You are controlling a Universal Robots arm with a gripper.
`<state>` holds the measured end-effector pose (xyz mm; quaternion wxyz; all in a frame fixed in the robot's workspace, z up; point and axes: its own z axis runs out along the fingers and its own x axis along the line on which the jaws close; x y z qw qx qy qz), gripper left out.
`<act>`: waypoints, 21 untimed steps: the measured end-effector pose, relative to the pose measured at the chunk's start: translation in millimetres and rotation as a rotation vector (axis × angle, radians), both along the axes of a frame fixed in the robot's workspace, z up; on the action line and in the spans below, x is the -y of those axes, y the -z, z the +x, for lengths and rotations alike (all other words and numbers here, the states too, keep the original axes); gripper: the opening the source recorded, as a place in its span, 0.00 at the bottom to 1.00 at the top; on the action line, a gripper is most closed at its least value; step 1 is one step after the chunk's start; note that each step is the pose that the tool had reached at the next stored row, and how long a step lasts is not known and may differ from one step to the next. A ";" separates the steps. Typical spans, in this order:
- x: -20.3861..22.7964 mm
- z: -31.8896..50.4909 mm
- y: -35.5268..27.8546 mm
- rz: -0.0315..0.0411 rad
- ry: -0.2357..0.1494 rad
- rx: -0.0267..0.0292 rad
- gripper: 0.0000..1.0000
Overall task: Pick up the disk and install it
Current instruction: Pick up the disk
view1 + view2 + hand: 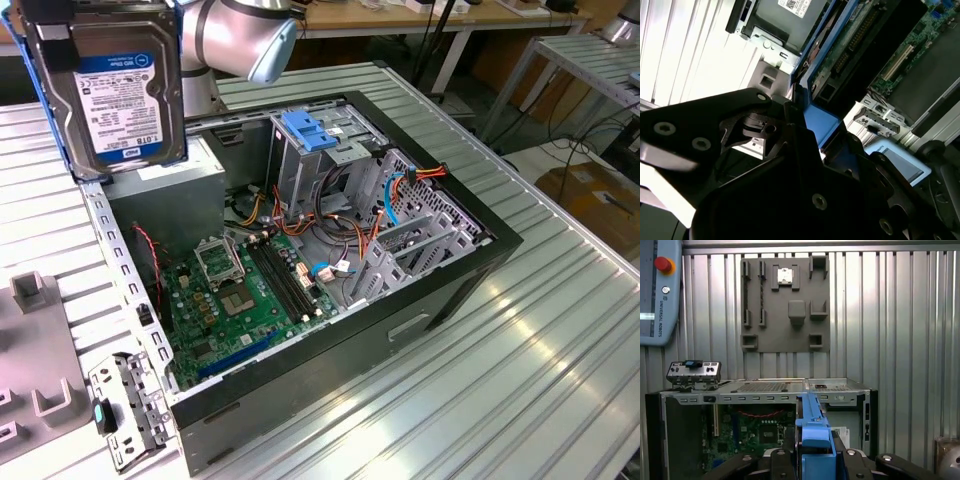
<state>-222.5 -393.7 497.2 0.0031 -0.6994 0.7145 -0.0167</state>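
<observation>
The disk [115,85] hangs in the air above the far left corner of the open computer case [480,270], upright, with its white-and-blue label facing the exterior view. A blue plastic bracket [812,432] frames it. In both wrist views my gripper [814,460] is shut on the disk's bracket [822,122], with black fingers [790,125] on either side. The case's drive cage [320,165], topped by a blue tab [310,130], stands at the back of the case, to the right of the disk in the exterior view.
The case lies open on a ribbed metal table [560,360], showing a green motherboard [240,300], cables and a grey metal box [165,190]. A grey fixture plate [785,300] and a small metal bracket [125,410] lie beside the case. A teach pendant [657,290] lies nearby.
</observation>
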 end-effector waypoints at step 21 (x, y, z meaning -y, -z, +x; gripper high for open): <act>2.8 72.6 2.0 0.0000 0.001 0.0000 0.37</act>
